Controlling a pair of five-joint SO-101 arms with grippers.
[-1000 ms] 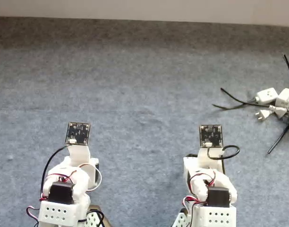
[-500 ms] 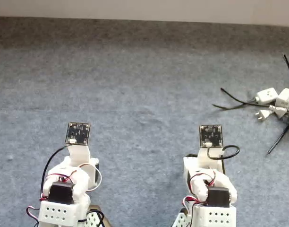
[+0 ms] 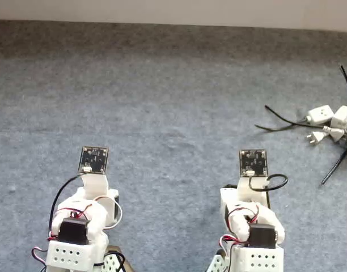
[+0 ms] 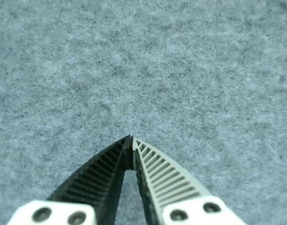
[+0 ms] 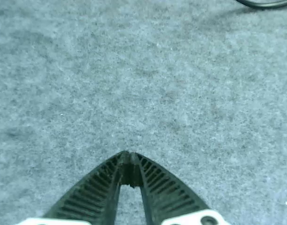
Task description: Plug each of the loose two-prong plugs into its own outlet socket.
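Two closed, empty pincers — left pincer (image 4: 132,143), right pincer (image 5: 128,157) — and one plug tangle (image 3: 339,118) well apart.

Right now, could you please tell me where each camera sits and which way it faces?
High view: fixed above, looking down on the grey carpet; one arm and a second arm at the near edge, plugs and sockets at the right edge.
Left wrist view: on the left wrist, facing down at carpet past the shut left gripper.
Right wrist view: on the right wrist, facing carpet past the shut right gripper; a black cord at the edge.
Shared: all three show the carpet.
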